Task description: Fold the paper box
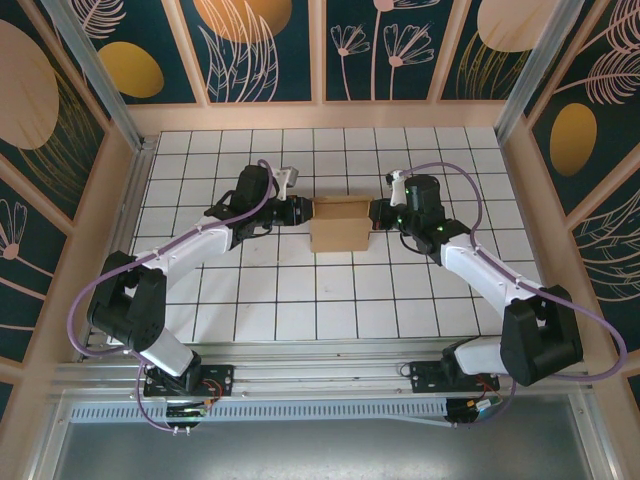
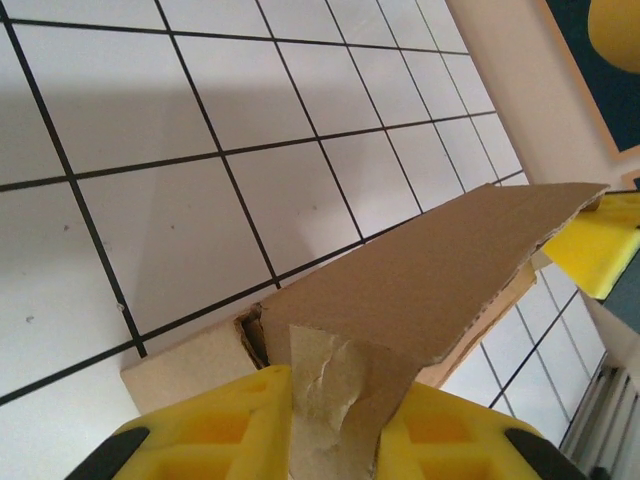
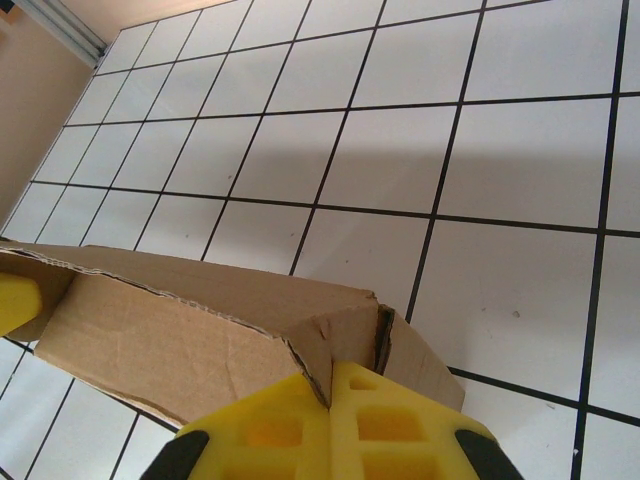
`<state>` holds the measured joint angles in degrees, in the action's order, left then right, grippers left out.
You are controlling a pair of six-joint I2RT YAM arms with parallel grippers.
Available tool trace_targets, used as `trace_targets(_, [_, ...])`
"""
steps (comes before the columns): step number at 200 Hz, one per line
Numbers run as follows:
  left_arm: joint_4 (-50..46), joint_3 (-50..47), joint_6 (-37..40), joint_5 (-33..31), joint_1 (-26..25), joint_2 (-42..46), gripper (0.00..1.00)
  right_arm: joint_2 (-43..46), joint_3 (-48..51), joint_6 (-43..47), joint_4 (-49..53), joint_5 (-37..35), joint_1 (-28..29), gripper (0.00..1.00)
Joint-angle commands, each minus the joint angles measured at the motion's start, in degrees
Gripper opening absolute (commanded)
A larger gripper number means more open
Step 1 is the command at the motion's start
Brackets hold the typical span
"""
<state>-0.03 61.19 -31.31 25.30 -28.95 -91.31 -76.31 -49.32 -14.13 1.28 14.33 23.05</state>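
The paper box (image 1: 340,224), brown cardboard and partly folded, sits mid-table between both arms. My left gripper (image 1: 308,211) holds its left side. In the left wrist view the yellow fingers (image 2: 215,425) are partly open around a cardboard flap (image 2: 440,260) with a strip of pale tape on it (image 2: 330,385). My right gripper (image 1: 375,213) holds the box's right side. In the right wrist view the right gripper (image 3: 330,400) is shut on a thin corner edge of the box (image 3: 170,330). The opposite gripper's yellow finger shows at the far end in each wrist view.
The white tiled table (image 1: 280,300) is ringed by tan walls and patterned panels (image 1: 260,40). A metal rail (image 1: 320,375) runs along the near edge by the arm bases. Free tiles lie in front of and behind the box.
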Motion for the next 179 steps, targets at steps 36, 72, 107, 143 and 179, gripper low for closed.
trace_targets(36, [-0.72, -0.19, -11.34, 0.53, -0.66, 1.07, 0.09, -1.43, 2.09, -1.33, 6.28, 0.88, 2.52, 0.05])
trace_targets(72, [0.04, -0.28, -13.45, 0.95, -0.67, -0.54, 0.05, -1.50, 1.86, -1.25, 6.46, 0.71, 3.12, 0.05])
trace_targets(107, [-0.43, -0.07, -12.96, 1.39, -0.67, -0.71, 0.06, -1.73, 1.99, -1.25, 6.46, 0.53, 3.44, 0.05])
trace_targets(143, [-4.97, 0.08, -9.50, -3.30, -0.66, -1.24, 0.08, -1.99, 1.81, -1.25, 6.50, 0.36, 3.66, 0.05])
trace_targets(179, [-6.74, -2.33, -7.65, -8.90, -0.67, -1.42, 0.09, -1.82, 1.70, -1.07, 6.95, -0.08, 3.85, 0.05])
